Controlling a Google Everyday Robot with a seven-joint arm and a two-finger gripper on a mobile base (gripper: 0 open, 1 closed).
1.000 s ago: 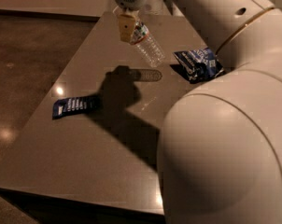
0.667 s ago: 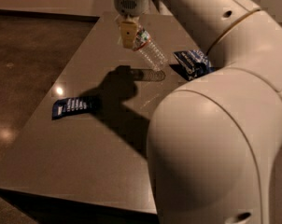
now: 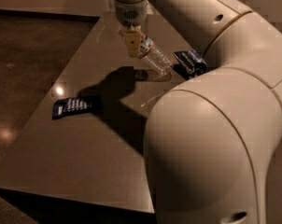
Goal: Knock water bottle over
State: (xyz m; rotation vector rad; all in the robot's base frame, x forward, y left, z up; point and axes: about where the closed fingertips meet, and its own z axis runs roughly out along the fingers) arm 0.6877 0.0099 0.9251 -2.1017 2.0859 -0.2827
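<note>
Water bottle (image 3: 156,59) is seen tilted, its top end in the gripper (image 3: 132,45), its body slanted down and away above the table (image 3: 85,148). Gripper is nearly closed on the bottle.

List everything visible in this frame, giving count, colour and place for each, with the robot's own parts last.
water bottle: one, clear plastic, tilted above the far part of the table, top end in the gripper
left snack bag: one, dark blue with white print, flat near the table's left edge
right snack bag: one, blue with white print, right of the water bottle, next to the arm
table: one, grey-brown, fills most of the view
floor: dark brown, glossy, left of the table
gripper: one, pale yellowish under a grey wrist, over the far part of the table, at the bottle's top end
arm: one, white, fills the right side
</note>
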